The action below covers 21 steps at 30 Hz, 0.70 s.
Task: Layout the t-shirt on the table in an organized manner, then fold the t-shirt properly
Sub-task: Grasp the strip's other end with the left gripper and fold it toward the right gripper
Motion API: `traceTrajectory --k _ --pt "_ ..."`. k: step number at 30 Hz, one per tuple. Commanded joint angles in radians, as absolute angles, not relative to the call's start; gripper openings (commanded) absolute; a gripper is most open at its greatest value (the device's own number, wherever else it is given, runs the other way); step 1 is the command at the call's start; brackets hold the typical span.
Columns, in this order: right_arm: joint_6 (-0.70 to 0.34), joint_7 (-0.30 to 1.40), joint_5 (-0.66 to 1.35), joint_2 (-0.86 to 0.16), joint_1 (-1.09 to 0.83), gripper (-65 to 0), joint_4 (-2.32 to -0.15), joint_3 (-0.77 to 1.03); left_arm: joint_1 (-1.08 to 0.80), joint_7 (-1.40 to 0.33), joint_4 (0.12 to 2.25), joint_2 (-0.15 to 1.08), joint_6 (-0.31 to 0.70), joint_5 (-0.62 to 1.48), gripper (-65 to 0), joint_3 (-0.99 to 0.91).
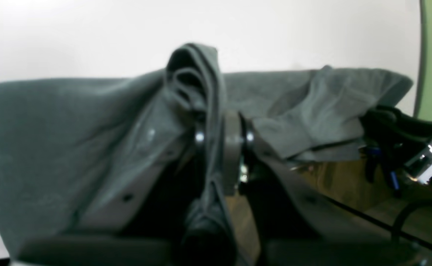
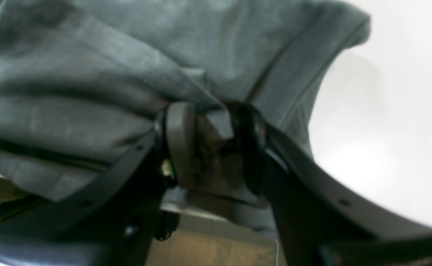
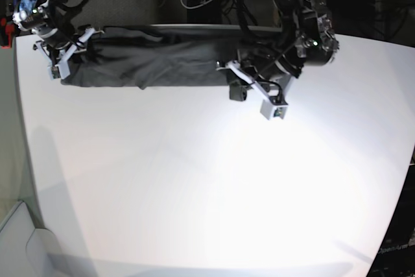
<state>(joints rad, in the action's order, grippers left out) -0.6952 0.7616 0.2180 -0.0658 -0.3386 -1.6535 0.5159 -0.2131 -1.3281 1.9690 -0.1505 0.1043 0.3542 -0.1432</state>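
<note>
- While most of the table (image 3: 194, 186) lies bare and white on the near side, all the action sits along its far edge.
- Against that far edge the t-shirt (image 3: 155, 61) is stretched into a long, rumpled dark band, bunched rather than flat, with folds running along its length.
- At the end of the band on the base view's right, the left gripper (image 1: 221, 138) is pinched nearly shut on a gathered ridge of the cloth; the left wrist view shows fabric standing up between its fingers (image 1: 232, 147).
- At the other end, the right gripper (image 3: 65, 56) is over the shirt's corner. In the right wrist view its jaws stand partly apart with a fold of cloth lying between them, so it looks to be open around the cloth there, not gripping it.
- My reading: this is the laying-out step, with only the left arm holding the shirt and no folding begun.
- The next move likely calls for opening the left gripper to let go of the cloth.
</note>
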Motion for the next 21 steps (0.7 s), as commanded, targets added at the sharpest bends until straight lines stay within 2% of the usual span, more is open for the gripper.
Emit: traceTrajectory --k 1,7,12,21 --pt "-0.698 0.829 0.174 -0.064 -0.349 -42.6 -1.643 0.51 -0.206 -1.296 1.979 -0.157 0.102 0.369 -65.0 -0.142" --pt "-0.698 0.829 0.174 -0.064 -0.351 -42.6 -1.643 0.51 -0.211 -1.214 1.925 -0.157 0.102 0.371 -65.0 -0.134" --pt "-0.698 0.829 0.174 -0.064 -0.354 -42.6 -1.643 0.51 -0.205 -1.21 1.874 -0.157 0.102 0.371 -65.0 -0.053" --pt "-0.698 0.829 0.174 -0.064 -0.357 -42.6 -1.643 0.51 -0.205 -1.21 1.876 -0.157 0.102 0.369 -65.0 -0.047"
